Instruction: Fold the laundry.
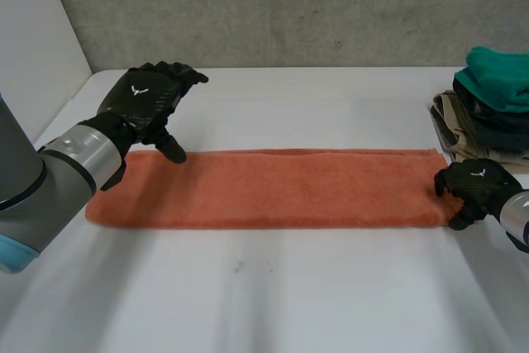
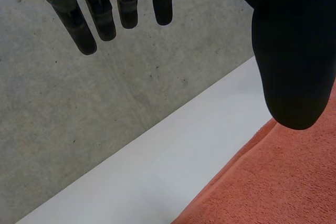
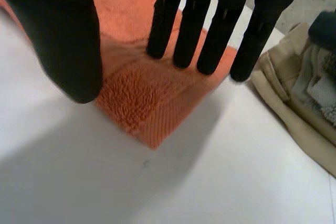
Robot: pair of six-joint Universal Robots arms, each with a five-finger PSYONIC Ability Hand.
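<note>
All 3 views are brightly and evenly lit, the light soft and coming from above. The white table point(image 1: 273, 287) around the orange towel point(image 1: 273, 188) reads pale and uniform. The towel casts a thin, faint shadow along its near edge. The stack of clothes point(image 1: 496, 80) beside its right end is dark in its folds.

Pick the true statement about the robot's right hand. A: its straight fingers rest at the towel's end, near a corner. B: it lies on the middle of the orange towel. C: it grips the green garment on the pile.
A: the right hand has its straight fingers on the end of the orange towel, beside a corner, apart from the pile of clothes.
</note>
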